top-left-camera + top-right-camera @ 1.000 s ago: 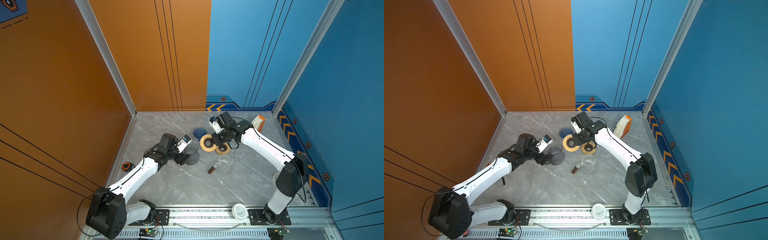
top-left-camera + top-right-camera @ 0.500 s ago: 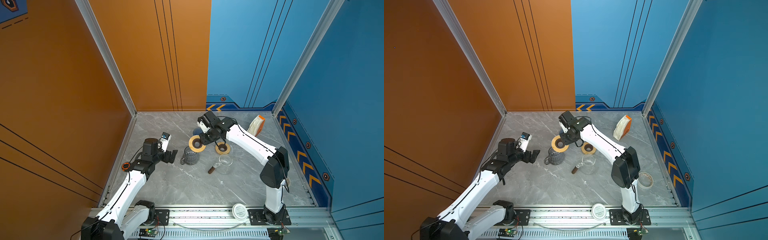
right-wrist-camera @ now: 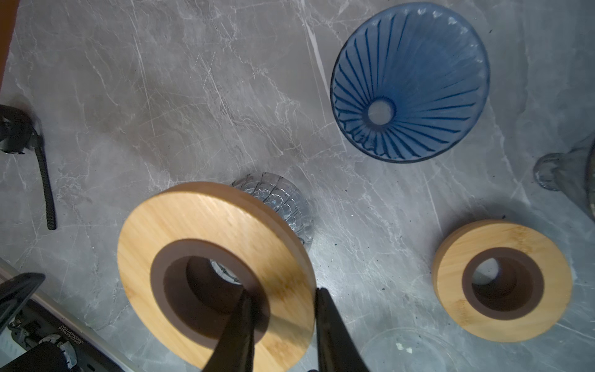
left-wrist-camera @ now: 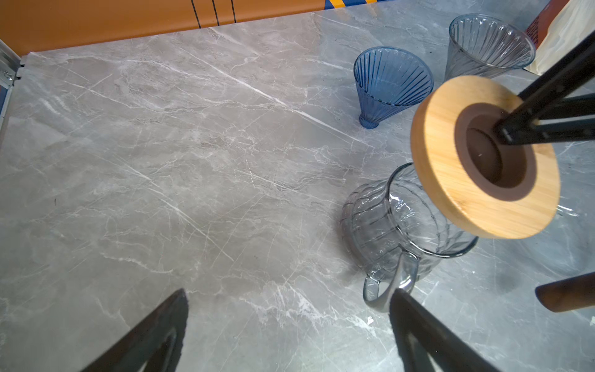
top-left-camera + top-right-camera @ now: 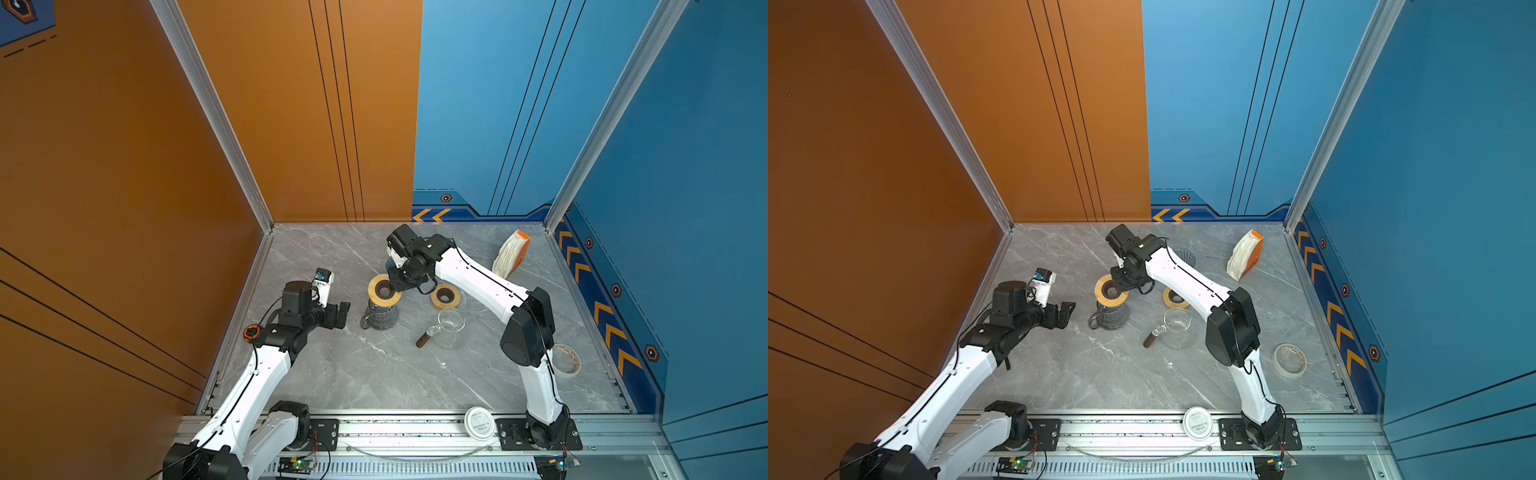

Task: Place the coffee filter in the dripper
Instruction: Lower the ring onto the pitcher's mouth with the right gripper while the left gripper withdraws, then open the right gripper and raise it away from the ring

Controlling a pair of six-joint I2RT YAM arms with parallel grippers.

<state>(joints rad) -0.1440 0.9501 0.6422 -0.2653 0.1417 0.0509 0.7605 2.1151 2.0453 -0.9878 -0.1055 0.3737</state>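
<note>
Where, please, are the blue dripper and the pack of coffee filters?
blue dripper (image 4: 391,80): left wrist view, ribbed inner wall.
pack of coffee filters (image 5: 508,259): in a top view, white paper side.

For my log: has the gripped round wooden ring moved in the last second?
Yes. The gripped wooden ring went left, away from the resting wooden ring.

Top views: bright, even overhead lighting is seen, with soft shadows cast under the arms onto the worktop (image 5: 374,374). Right wrist view: the ring (image 3: 215,225) is rendered slightly blurred, a pale glare patch is reflected off the worktop, and the frame edges are darkened.
</note>
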